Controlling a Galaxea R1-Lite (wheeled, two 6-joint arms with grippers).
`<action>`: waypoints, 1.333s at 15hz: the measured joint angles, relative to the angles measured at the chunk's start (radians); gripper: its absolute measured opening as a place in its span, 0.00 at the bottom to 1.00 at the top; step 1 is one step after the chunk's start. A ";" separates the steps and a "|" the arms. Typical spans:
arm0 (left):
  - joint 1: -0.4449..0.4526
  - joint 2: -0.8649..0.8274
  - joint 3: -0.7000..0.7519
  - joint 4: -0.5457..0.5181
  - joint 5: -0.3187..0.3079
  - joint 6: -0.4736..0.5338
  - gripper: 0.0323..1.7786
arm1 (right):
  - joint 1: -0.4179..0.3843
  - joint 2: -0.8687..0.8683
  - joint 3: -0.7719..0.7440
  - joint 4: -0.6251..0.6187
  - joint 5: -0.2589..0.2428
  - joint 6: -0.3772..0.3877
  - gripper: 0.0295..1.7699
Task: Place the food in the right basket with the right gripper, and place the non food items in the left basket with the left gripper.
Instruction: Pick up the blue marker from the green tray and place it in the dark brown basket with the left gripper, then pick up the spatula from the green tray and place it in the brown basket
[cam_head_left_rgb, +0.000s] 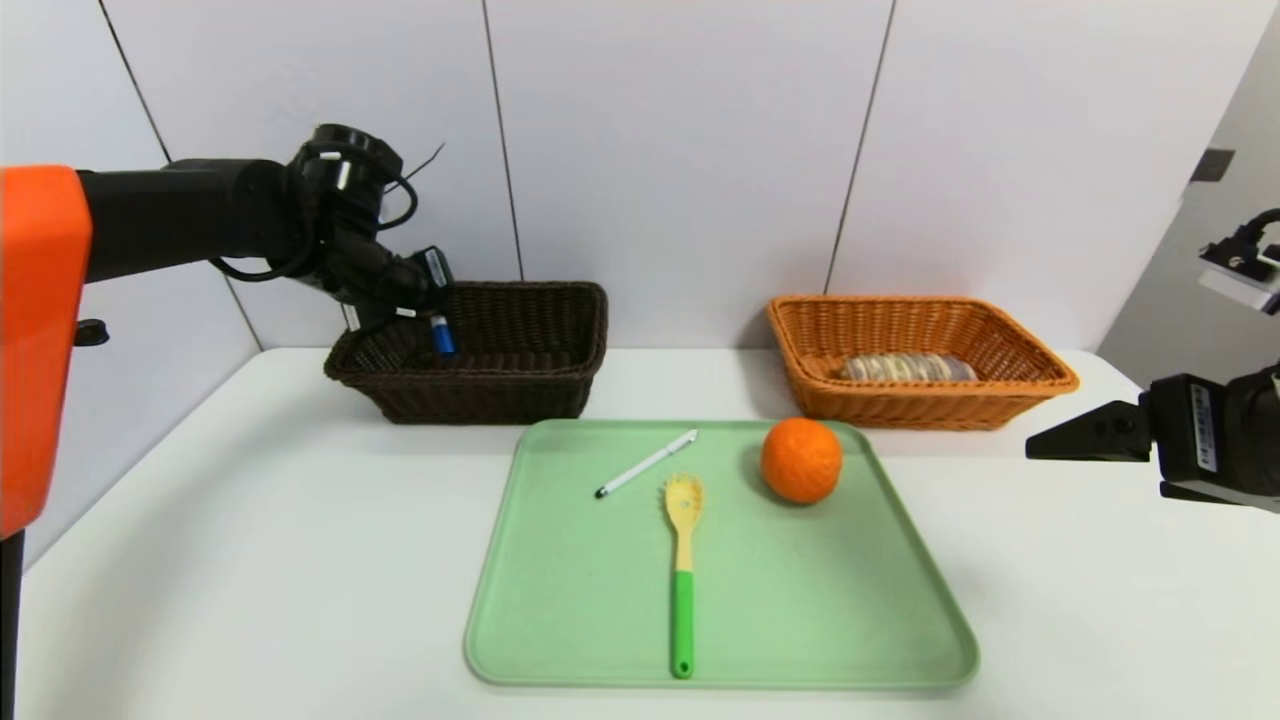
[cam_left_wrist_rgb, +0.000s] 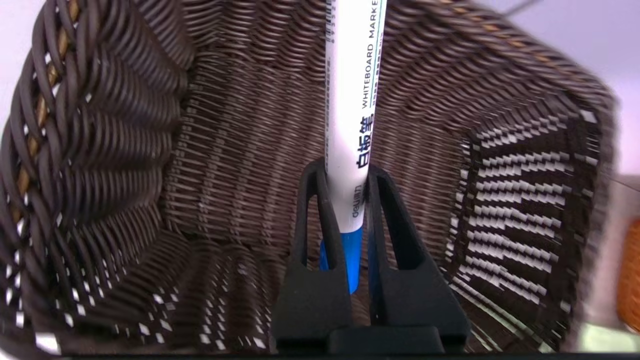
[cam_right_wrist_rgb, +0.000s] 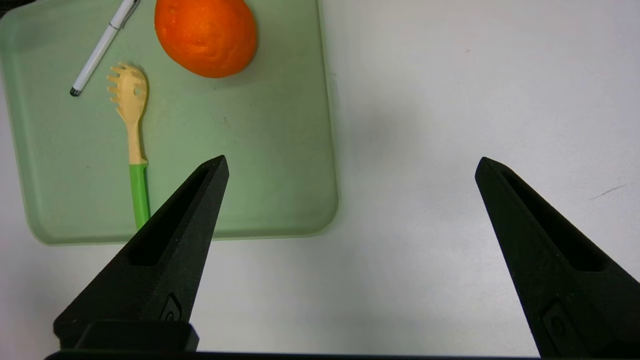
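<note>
My left gripper (cam_head_left_rgb: 425, 305) (cam_left_wrist_rgb: 345, 175) is shut on the white marker (cam_left_wrist_rgb: 350, 105) with a blue cap (cam_head_left_rgb: 442, 335), held over the left end of the dark brown left basket (cam_head_left_rgb: 500, 385) (cam_left_wrist_rgb: 150, 150). The striped roll (cam_head_left_rgb: 908, 367) lies in the orange-tan right basket (cam_head_left_rgb: 1000, 400). On the green tray (cam_head_left_rgb: 800, 600) (cam_right_wrist_rgb: 275, 150) rest the orange (cam_head_left_rgb: 801, 459) (cam_right_wrist_rgb: 206, 35), the thin white pen (cam_head_left_rgb: 647, 463) (cam_right_wrist_rgb: 102, 46) and the yellow pasta spoon with green handle (cam_head_left_rgb: 682, 560) (cam_right_wrist_rgb: 131, 125). My right gripper (cam_head_left_rgb: 1040, 443) (cam_right_wrist_rgb: 351, 167) stands open and empty above the table, right of the tray.
White table (cam_head_left_rgb: 250, 550) with a white wall behind. A grey panel (cam_head_left_rgb: 1180, 280) stands at the far right.
</note>
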 joint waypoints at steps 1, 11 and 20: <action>0.007 0.014 0.000 -0.002 0.000 0.004 0.07 | 0.000 0.003 0.000 0.000 0.000 -0.001 0.97; 0.035 0.099 0.000 -0.045 -0.002 0.008 0.35 | 0.003 0.013 0.010 -0.033 -0.003 0.000 0.97; -0.046 -0.079 0.000 -0.009 -0.003 0.018 0.76 | 0.003 0.014 0.020 -0.033 0.000 0.003 0.97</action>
